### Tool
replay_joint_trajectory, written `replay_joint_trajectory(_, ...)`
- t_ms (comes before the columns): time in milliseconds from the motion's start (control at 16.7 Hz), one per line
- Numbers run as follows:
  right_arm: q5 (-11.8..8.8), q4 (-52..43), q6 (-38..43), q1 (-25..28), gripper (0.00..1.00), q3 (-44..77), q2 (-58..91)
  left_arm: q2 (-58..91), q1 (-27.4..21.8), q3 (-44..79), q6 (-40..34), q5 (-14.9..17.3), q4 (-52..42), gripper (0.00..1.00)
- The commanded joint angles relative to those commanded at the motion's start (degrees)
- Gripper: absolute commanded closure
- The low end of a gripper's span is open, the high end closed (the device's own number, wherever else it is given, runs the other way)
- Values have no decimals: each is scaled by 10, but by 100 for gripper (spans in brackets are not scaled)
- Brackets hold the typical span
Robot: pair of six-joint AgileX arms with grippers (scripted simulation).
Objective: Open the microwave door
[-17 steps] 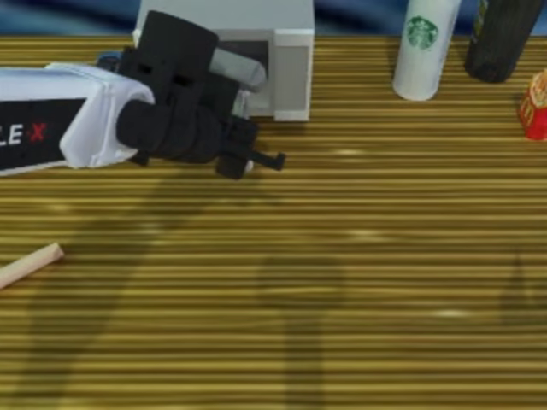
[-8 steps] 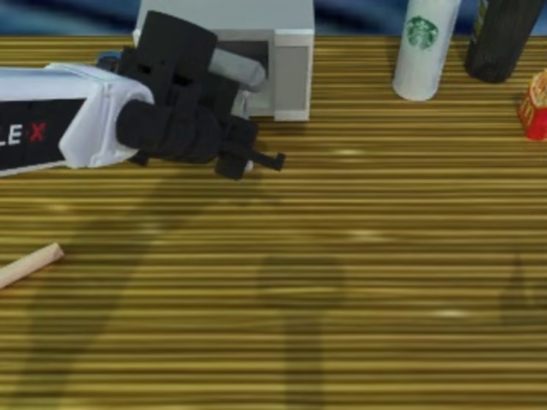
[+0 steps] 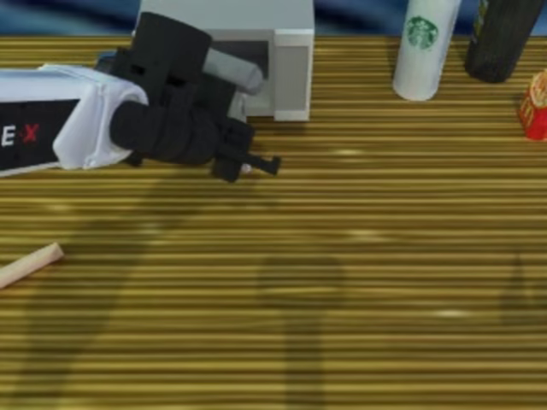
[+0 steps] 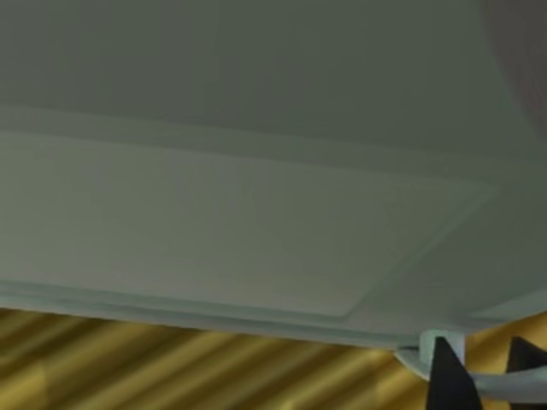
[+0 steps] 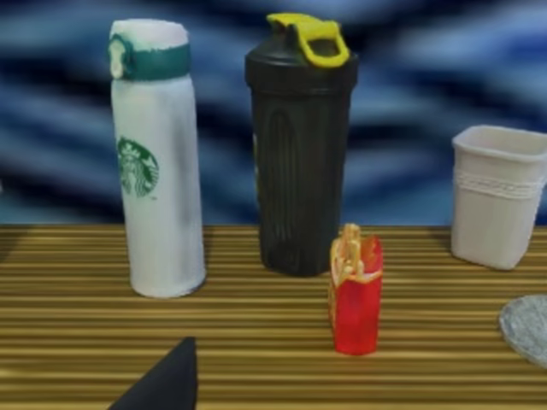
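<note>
Just behind the left gripper (image 3: 256,164), at the far edge of the table (image 3: 359,282) toward its left, stands the microwave (image 3: 256,26), its long axis running left to right and its front facing the near side. The microwave door (image 3: 231,68) has swung part way out from that front, its free edge angled toward the gripper, and the dark cavity shows behind it beside the control strip (image 3: 292,73). In the left wrist view the door (image 4: 239,231) fills most of the picture as a flat pale panel with a translucent window, and the gripper's dark fingertips (image 4: 444,376) sit on either side of a pale handle piece at the door's lower corner, clamped on it as far as can be seen. Well off to the gripper's right, along the back edge, stand a white green-logo cup (image 3: 422,47), a black shaker bottle (image 3: 502,38) and a red fries carton (image 3: 535,107) with yellow fries in it; both drink vessels are capped. Of the right gripper, only a dark tip (image 5: 167,384) shows in its wrist view; I cannot tell whether it is apart or together. Near the left edge lies a wooden stick (image 3: 30,263).
</note>
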Motion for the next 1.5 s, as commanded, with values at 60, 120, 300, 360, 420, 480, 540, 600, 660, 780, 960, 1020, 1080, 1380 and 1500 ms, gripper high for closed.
replay_joint_trajectory(60,0,0,0,0,0,0,0,-3,3,-2,6,5,1,100)
replay_joint_trajectory(120,0,0,0,0,0,0,0,-6,6,-5,14,10,1,100)
replay_joint_trajectory(300,0,0,0,0,0,0,0,-10,12,-12,26,19,1,100)
replay_joint_trajectory(360,0,0,0,0,0,0,0,-10,12,-12,26,19,1,100)
replay_joint_trajectory(420,0,0,0,0,0,0,0,-10,12,-12,26,19,1,100)
replay_joint_trajectory(480,0,0,0,0,0,0,0,-10,12,-12,26,19,1,100)
replay_joint_trajectory(540,0,0,0,0,0,0,0,-10,12,-12,26,19,1,100)
replay_joint_trajectory(600,0,0,0,0,0,0,0,-10,12,-12,26,19,1,100)
replay_joint_trajectory(660,0,0,0,0,0,0,0,-10,12,-12,26,19,1,100)
replay_joint_trajectory(780,0,0,0,0,0,0,0,-10,12,-12,26,19,1,100)
replay_joint_trajectory(960,0,0,0,0,0,0,0,-10,12,-12,26,19,1,100)
replay_joint_trajectory(1020,0,0,0,0,0,0,0,-10,12,-12,26,19,1,100)
replay_joint_trajectory(1080,0,0,0,0,0,0,0,-10,12,-12,26,19,1,100)
replay_joint_trajectory(1380,0,0,0,0,0,0,0,-10,12,-12,26,19,1,100)
replay_joint_trajectory(1500,0,0,0,0,0,0,0,-10,12,-12,26,19,1,100)
